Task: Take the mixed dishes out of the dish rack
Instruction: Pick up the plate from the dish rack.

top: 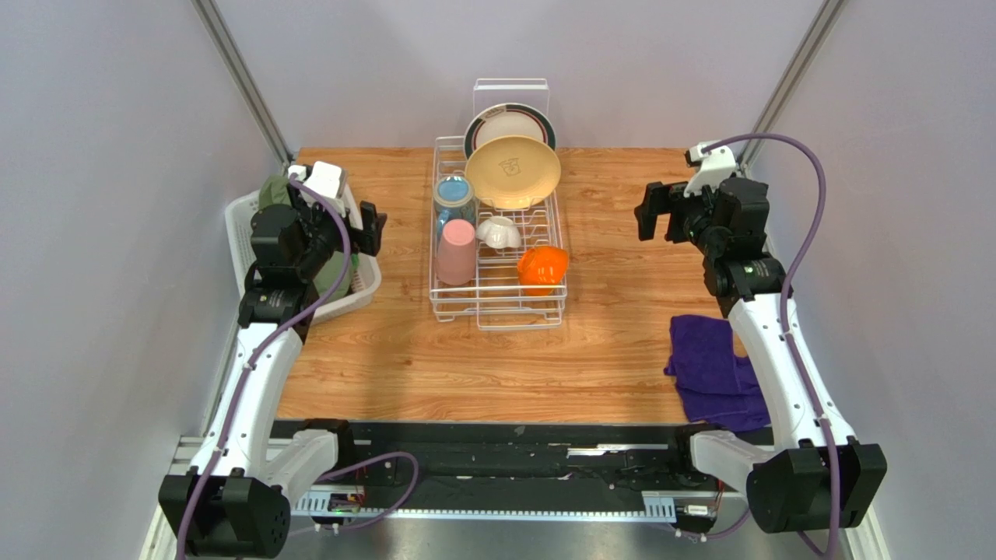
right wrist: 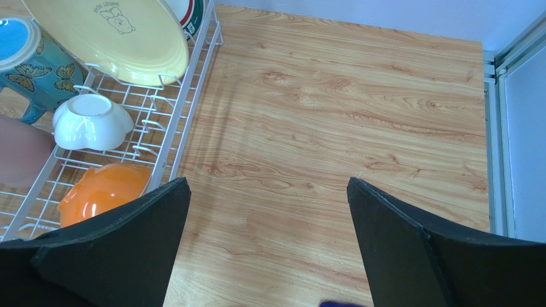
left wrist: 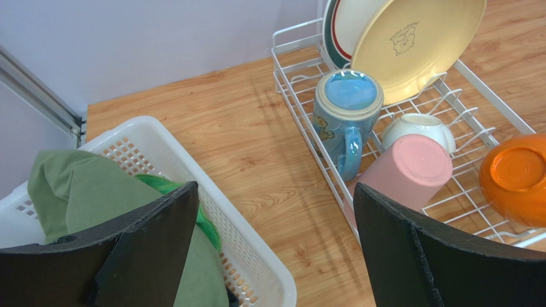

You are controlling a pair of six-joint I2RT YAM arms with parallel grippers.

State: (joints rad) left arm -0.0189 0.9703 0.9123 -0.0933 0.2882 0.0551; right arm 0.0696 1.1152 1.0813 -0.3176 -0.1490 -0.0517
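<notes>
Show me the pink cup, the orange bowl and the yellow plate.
pink cup (left wrist: pixel 418 161), left wrist view, its flat base.
orange bowl (top: pixel 543 267), top view, its upturned underside.
yellow plate (right wrist: pixel 128 45), right wrist view, its printed face.

Wooden table (top: pixel 608 338), light grain top, grey walls on three sides. Lying directly on it: white wire dish rack (top: pixel 497 317), rear centre, its long side running front to back; white plastic slatted basket (top: pixel 357 292), at the left edge, apart from the rack; purple cloth (top: pixel 707 362), crumpled, at the right front.
</notes>
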